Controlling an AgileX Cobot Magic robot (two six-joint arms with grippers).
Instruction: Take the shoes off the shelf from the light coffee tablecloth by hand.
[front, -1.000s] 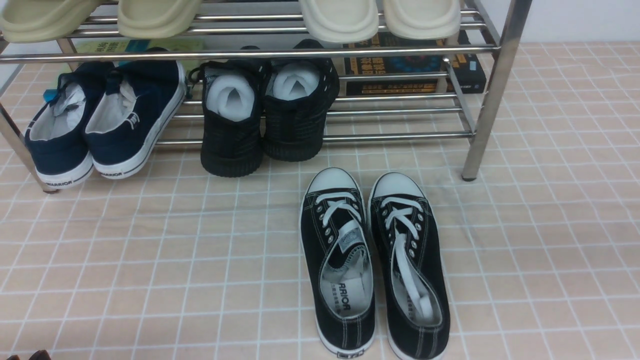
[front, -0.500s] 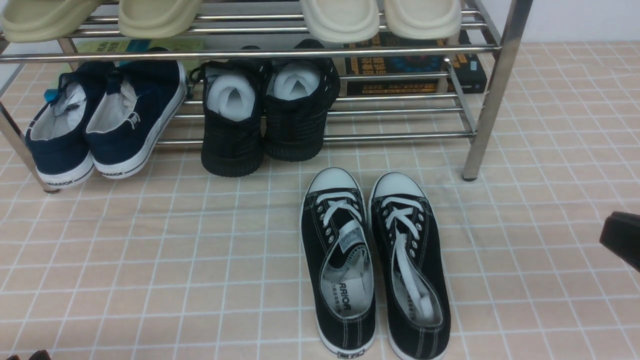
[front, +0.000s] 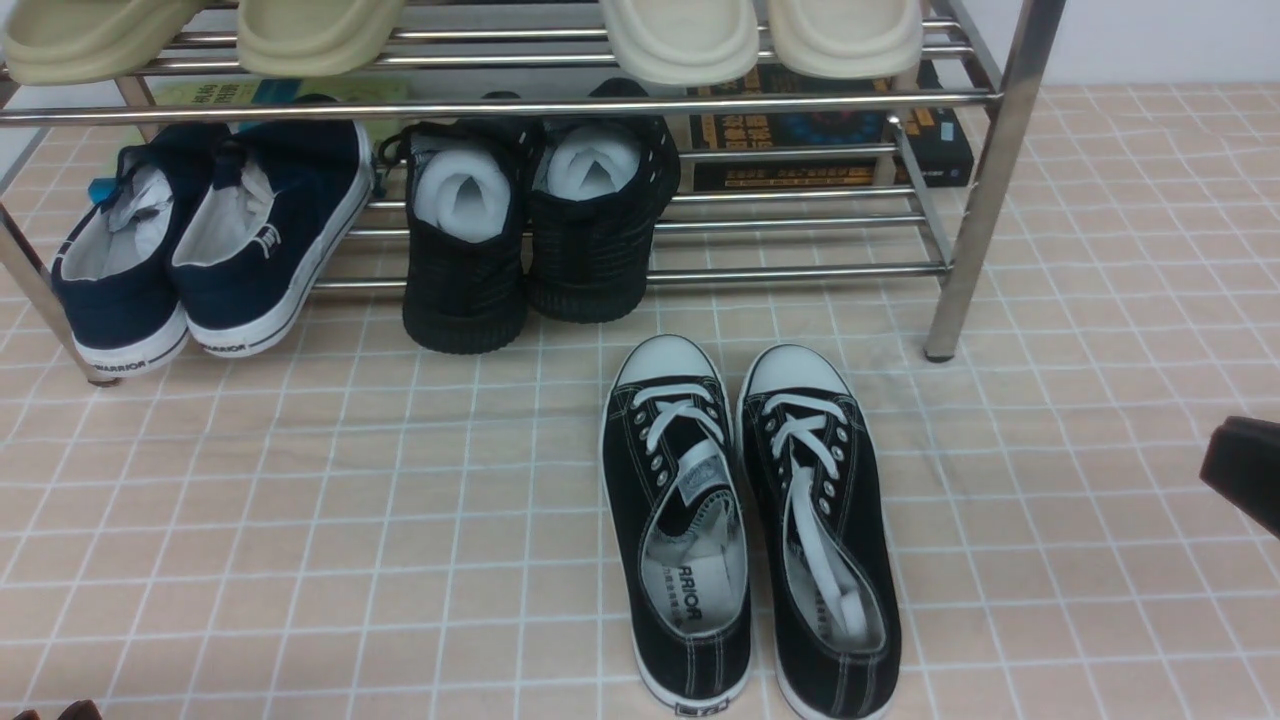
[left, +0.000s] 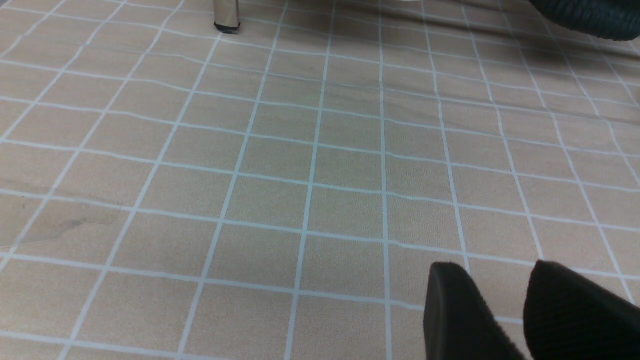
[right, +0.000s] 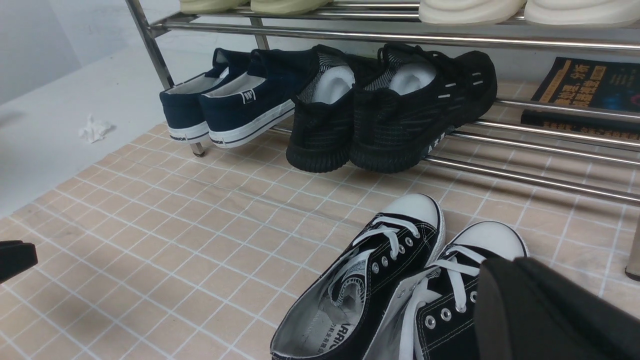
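The shoes, a pair of black canvas sneakers with white laces and toe caps, lie side by side on the light coffee tablecloth (front: 300, 520) just in front of the shelf (front: 500, 105): the left one (front: 675, 520) and the right one (front: 815, 530), toes toward the rack. Only the black tip of my right gripper (front: 1245, 485) enters the front view at the right edge, apart from the shoes. In the right wrist view the right gripper (right: 505, 270) is shut and empty, hovering to the right of the sneakers. My left gripper (left: 492, 267) is open over bare cloth, holding nothing.
On the shelf's lower bars sit navy slip-ons (front: 210, 240) and black textured shoes stuffed with white foam (front: 530, 220). Cream slippers (front: 680, 40) rest on the upper bars. Books (front: 830, 130) lie behind. A chrome leg (front: 965, 230) stands right of the sneakers.
The right gripper's tip has come into the front view at the right edge and has held there for the last half second. The shoes have not moved.
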